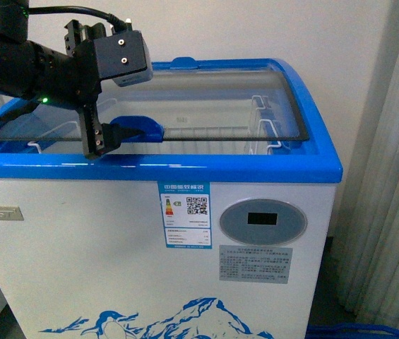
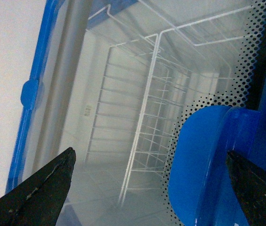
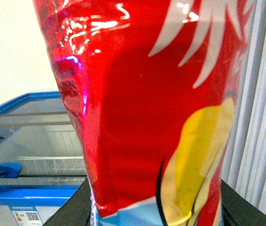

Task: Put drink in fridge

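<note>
The fridge is a white chest cooler with a blue rim and a curved glass lid. A blue handle sits on the lid's front edge. My left gripper is open and straddles this handle. In the left wrist view the handle lies between the open fingertips. My right gripper is shut on the drink, whose red wrap label fills the right wrist view. The cap and liquid are out of view. The fridge shows behind it. The right arm is not in the front view.
White wire baskets hang inside the fridge under the glass. A grey curtain hangs to the right of the fridge. A blue basket's edge shows on the floor at bottom right. A white wall stands behind.
</note>
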Robot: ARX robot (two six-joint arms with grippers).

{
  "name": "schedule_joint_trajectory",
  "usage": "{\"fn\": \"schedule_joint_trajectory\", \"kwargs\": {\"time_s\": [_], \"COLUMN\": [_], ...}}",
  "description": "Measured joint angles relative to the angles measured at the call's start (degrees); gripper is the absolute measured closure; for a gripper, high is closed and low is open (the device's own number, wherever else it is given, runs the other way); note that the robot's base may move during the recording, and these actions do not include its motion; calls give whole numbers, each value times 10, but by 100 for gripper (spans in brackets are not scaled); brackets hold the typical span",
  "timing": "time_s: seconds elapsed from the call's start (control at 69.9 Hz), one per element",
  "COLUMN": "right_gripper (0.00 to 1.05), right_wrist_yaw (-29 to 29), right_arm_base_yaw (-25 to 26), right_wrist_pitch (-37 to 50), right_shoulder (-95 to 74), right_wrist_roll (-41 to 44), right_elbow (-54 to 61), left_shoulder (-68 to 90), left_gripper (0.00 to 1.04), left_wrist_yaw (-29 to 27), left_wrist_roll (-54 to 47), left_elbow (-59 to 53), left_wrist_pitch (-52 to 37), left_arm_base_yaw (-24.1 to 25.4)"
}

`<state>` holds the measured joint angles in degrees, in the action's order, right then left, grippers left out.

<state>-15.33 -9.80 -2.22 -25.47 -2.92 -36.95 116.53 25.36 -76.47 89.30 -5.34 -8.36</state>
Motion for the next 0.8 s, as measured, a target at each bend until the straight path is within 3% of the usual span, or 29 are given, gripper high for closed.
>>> {"fn": "schedule_joint_trajectory", "kwargs": {"time_s": [0.215,0.372,0.601,0.801], "right_gripper": [65,65,65,65], "right_wrist_yaw": [-1,-1,0,-1], "right_arm_base_yaw": [0,0,0,0], "right_wrist_pitch": [0,0,0,0], "right_shoulder": [0,0,0,0], "right_wrist_roll": [0,0,0,0], "right_elbow": [0,0,0,0], "left_shoulder": [95,208,346,337], "left_gripper": [8,8,8,8], "left_wrist_yaw": [-47,-155,-255,-307], "left_wrist_roll": [-2,29,92,171], "left_elbow": [144,311,530,508], "left_wrist_pitch": [-19,-46,-36,-72], "left_arm_base_yaw": [-4,-12,-28,-31]}}
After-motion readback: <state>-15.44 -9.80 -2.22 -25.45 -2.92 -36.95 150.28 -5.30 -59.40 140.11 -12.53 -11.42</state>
